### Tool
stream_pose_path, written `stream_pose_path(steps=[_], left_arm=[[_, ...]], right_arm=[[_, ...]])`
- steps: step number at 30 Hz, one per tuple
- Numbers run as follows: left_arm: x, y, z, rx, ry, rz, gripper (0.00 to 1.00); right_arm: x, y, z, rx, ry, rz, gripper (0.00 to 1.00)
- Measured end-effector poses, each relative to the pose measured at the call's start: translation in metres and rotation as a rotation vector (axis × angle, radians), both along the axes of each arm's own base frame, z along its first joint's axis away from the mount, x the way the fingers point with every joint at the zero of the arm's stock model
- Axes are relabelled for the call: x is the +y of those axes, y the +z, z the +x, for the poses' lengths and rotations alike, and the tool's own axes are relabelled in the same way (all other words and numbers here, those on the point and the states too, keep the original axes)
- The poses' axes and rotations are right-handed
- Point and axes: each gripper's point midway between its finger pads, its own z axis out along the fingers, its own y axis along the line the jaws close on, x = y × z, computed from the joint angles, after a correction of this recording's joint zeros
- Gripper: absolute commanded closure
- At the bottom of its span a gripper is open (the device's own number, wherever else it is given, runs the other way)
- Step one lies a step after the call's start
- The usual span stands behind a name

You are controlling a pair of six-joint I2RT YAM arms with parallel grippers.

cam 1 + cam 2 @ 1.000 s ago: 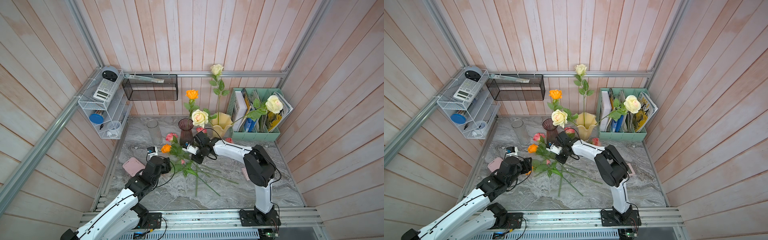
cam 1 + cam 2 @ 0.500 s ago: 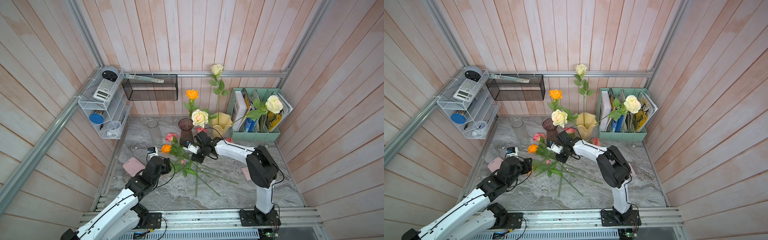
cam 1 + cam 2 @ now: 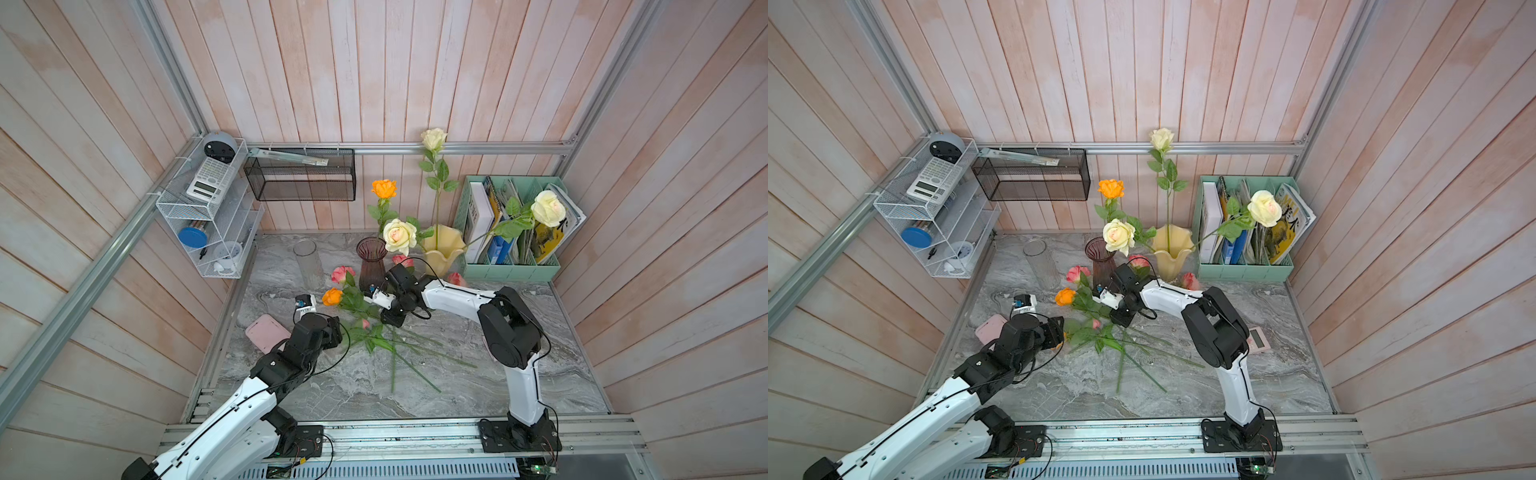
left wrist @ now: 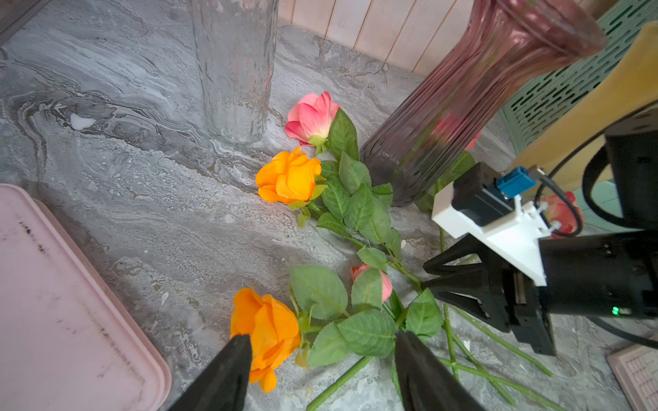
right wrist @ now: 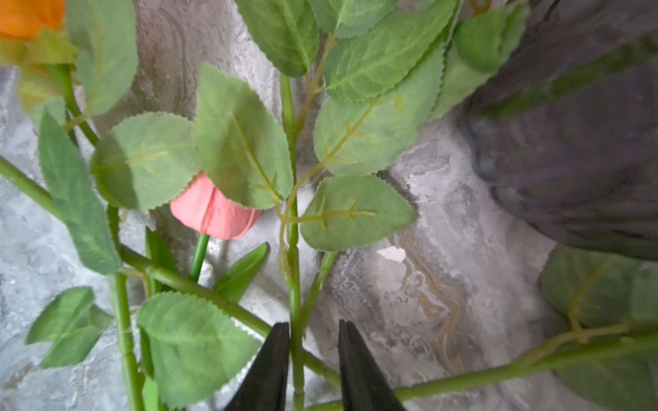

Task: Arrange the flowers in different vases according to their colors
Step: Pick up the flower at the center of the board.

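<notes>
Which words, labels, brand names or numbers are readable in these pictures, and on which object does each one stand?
Nothing can be read with certainty.
calculator on the wire shelf: keys and display too small.
yellow magazine in the file holder: dark characters, too blurred.
small pink device on the table: too small.

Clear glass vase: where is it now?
In both top views the clear glass vase stands back left, between the wire shelf and the purple vase.

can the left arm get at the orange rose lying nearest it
Probably yes: the left gripper is open, and the nearest orange rose lies just ahead of it in the left wrist view, with nothing over it.
</notes>
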Motion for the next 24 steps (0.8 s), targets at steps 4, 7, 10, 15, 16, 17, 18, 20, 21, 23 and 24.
stream_pose_path(steps=[4,7,10,15,16,17,18,20,21,23,24], left_arm=[[0.0003,-0.0001,0.0001,-0.001,-0.001,0.003,0.31],[0.0005,-0.0001,0.0001,-0.001,-0.001,0.005,0.31],[0.0009,-0.0004,0.0001,-0.001,-0.001,0.006,0.31],[0.0016,-0.0029,-0.0007,0.004,0.0,0.008,0.31],[0.0017,-0.0028,-0.0008,0.004,0.0,0.008,0.31],[0.0017,-0.0027,-0.0008,0.004,0.0,0.008,0.31],[0.0017,-0.0025,-0.0008,0.003,0.0,0.008,0.31],[0.0018,-0.0018,-0.0009,0.001,0.0,0.006,0.31],[0.0018,-0.0016,-0.001,0.0,0.0,0.006,0.31],[0.0019,-0.0013,-0.0011,-0.001,-0.001,0.006,0.31],[0.0019,-0.0013,-0.0012,-0.001,-0.001,0.006,0.31]], right_arm=[[0.0018,-0.0001,0.001,0.001,0.002,0.004,0.72],[0.0033,-0.0003,-0.0001,0.01,0.006,0.01,0.72],[0.0043,-0.0018,-0.0011,0.019,0.009,0.012,0.72],[0.0045,-0.0044,-0.0027,0.03,0.009,0.011,0.76],[0.0045,-0.0046,-0.0026,0.031,0.008,0.01,0.79],[0.0042,-0.0054,-0.0029,0.033,0.008,0.009,0.82],[0.004,-0.0057,-0.003,0.034,0.007,0.008,0.86],[0.0035,-0.0071,-0.0036,0.038,0.008,0.005,0.95],[0.0034,-0.0075,-0.0041,0.042,0.006,0.005,0.98],[0.0033,-0.0075,-0.0043,0.049,0.001,0.008,1.0],[0.0035,-0.0074,-0.0044,0.05,0.0,0.009,1.0]])
